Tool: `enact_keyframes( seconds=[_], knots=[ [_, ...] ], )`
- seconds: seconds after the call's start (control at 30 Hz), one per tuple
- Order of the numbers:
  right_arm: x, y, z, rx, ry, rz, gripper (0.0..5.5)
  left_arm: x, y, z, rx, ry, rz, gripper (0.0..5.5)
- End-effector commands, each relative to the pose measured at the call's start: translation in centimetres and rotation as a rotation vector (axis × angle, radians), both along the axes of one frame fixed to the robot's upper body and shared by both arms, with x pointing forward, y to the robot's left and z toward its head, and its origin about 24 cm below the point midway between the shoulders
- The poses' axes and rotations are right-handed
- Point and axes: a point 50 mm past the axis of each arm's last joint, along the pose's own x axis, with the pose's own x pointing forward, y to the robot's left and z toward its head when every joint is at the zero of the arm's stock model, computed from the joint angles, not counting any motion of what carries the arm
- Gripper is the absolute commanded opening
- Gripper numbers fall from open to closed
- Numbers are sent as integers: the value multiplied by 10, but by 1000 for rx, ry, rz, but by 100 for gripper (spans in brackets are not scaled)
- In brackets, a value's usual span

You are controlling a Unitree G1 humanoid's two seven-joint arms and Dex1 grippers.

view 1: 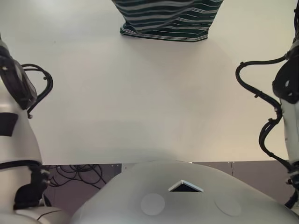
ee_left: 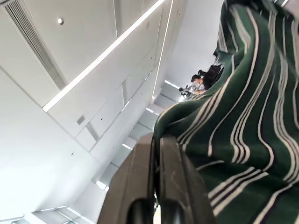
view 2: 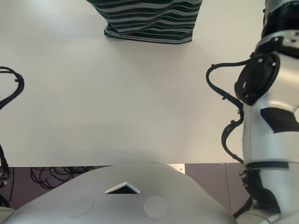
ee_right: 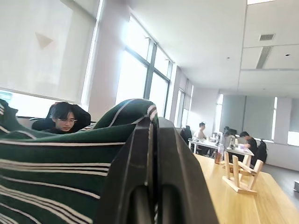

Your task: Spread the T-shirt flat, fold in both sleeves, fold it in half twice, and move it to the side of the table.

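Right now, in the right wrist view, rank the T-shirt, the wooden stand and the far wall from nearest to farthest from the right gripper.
1. The T-shirt: pinched in the right gripper, draped beside it.
2. The wooden stand: on the wooden table, beyond the gripper.
3. The far wall: at the room's end, well behind the stand.

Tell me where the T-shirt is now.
In the eye views the T-shirt is at the far middle of the table, held by the left gripper and right gripper.
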Motion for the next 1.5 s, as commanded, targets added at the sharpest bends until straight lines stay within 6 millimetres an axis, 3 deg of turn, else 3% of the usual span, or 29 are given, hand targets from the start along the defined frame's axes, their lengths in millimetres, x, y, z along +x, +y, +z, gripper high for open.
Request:
enact_keyframes(
  seconds=[0.03, 0.1, 0.2, 0.3, 0.37, 0.43, 0.53, 0.7, 1.0, 1.23, 1.5],
  knots=[
    [-50, -7, -34, -141, -2, 228, 1, -39, -3, -43, 161, 170, -172, 0],
    [-84, -5, -65, -233, 91, 400, 1, -72, -5, -70, 172, 339, -314, 0],
    [-139, -9, -128, -404, 355, 615, 1, -136, -6, -120, 275, 705, -466, 0],
    [-171, -22, -171, -474, 561, 673, 1, -179, -9, -170, 469, 940, -452, 0],
    [-194, -34, -210, -567, 743, 681, 1, -203, -8, -211, 598, 1090, -411, 0],
    [-209, -44, -230, -638, 856, 699, 1, -221, -4, -236, 686, 1198, -390, 0],
    [-217, -56, -236, -664, 947, 735, 1, -243, -4, -254, 751, 1303, -398, 0],
    [-234, -61, -234, -695, 1049, 834, 1, -261, 0, -254, 773, 1430, -430, 0],
    [-249, -47, -213, -647, 1083, 955, 1, -266, -3, -247, 766, 1473, -435, 0],
    [-237, -44, -212, -639, 1190, 740, 1, -252, -9, -245, 686, 1402, -339, 0],
    [-256, -54, -196, -511, 1223, 886, 124, -254, -12, -233, 597, 1455, -394, 115]
  ],
)
